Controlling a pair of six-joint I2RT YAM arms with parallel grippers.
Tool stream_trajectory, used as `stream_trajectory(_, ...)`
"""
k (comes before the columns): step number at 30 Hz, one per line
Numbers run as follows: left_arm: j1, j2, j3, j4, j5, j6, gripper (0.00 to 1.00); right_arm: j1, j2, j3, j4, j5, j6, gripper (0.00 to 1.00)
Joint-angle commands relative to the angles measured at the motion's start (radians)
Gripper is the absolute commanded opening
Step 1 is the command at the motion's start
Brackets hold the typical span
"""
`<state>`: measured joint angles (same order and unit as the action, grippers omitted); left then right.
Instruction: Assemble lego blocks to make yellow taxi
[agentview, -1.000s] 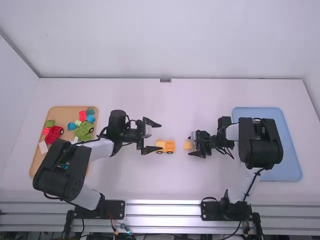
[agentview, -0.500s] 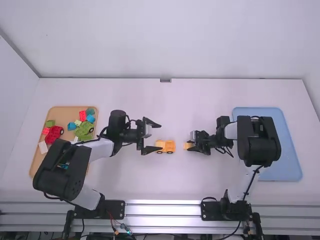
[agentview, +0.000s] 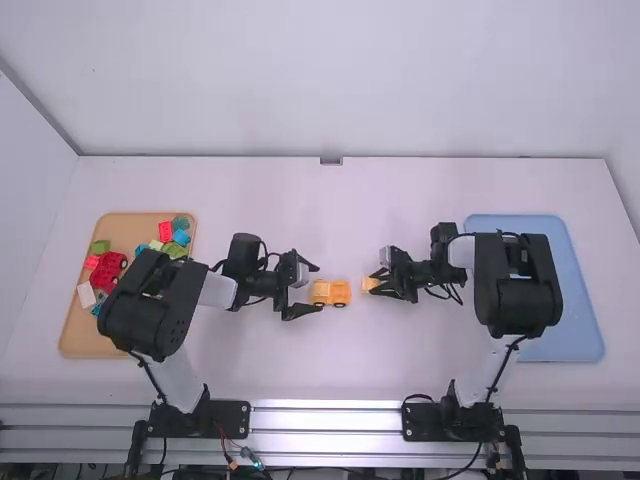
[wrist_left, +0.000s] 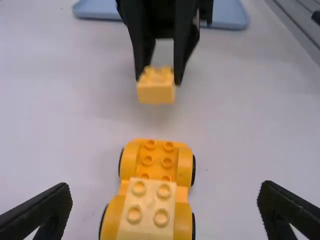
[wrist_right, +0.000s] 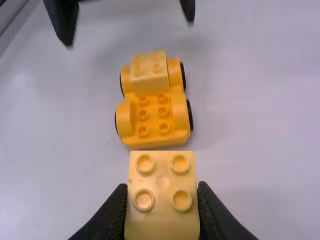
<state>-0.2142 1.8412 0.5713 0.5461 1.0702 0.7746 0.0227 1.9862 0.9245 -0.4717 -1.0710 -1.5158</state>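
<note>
The right end effector is clamped on a loose yellow brick, studs up, held just above the worktop. The wheeled taxi base stands beside it on the worktop, bare studs towards that brick and a fitted brick at its far end. The left end effector has its fingers apart, one either side of the base. Best close those gently to steady the base, then lift the loose brick over the bare studs, square it up, and press straight down without rocking the wheels
</note>
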Motion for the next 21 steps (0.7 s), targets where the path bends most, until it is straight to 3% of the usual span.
stream_trajectory(1,-0.011,0.055,0.011,0.027,0.012,0.027,0.99,0.045,-0.068,0.017,-0.005,-0.031,0.009,0.20)
stream_trajectory(11,-0.088,0.177,0.082,0.035,-0.076,0.027,0.99,0.198,-0.129,0.017,0.146,0.106,0.309,0.18)
stream_trajectory(16,-0.101,0.177,0.096,0.018,-0.128,0.027,0.99,0.247,-0.129,-0.015,0.193,0.129,0.304,0.17)
stream_trajectory(21,-0.101,0.177,0.086,0.014,-0.145,0.035,1.00,0.273,-0.129,-0.095,0.334,0.129,0.351,0.18)
